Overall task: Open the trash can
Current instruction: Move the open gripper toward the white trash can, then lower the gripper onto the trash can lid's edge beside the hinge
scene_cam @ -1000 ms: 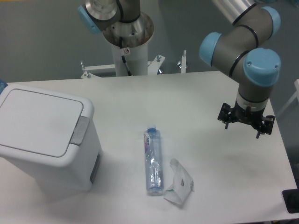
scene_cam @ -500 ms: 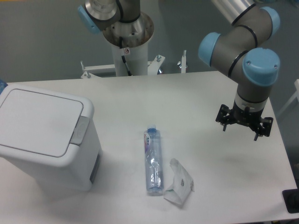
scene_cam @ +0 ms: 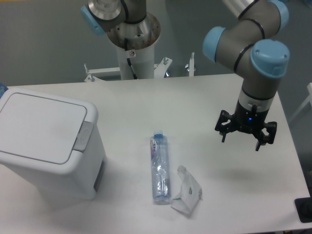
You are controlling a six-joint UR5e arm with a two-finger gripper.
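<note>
The trash can (scene_cam: 46, 144) is a large white boxy bin at the left of the table. Its flat white lid (scene_cam: 41, 126) lies shut, with a grey push latch (scene_cam: 84, 136) at the lid's right edge. My gripper (scene_cam: 241, 139) hangs above the right side of the table, far to the right of the bin. Its black fingers are spread apart and hold nothing.
A clear plastic bottle (scene_cam: 159, 166) with a blue cap lies on the table between bin and gripper. A crumpled white wrapper (scene_cam: 186, 196) lies beside its lower end. The arm's base column (scene_cam: 134, 46) stands behind the table's far edge.
The gripper has moved left and slightly toward the camera, away from the right edge. The bin, bottle and wrapper have not moved.
</note>
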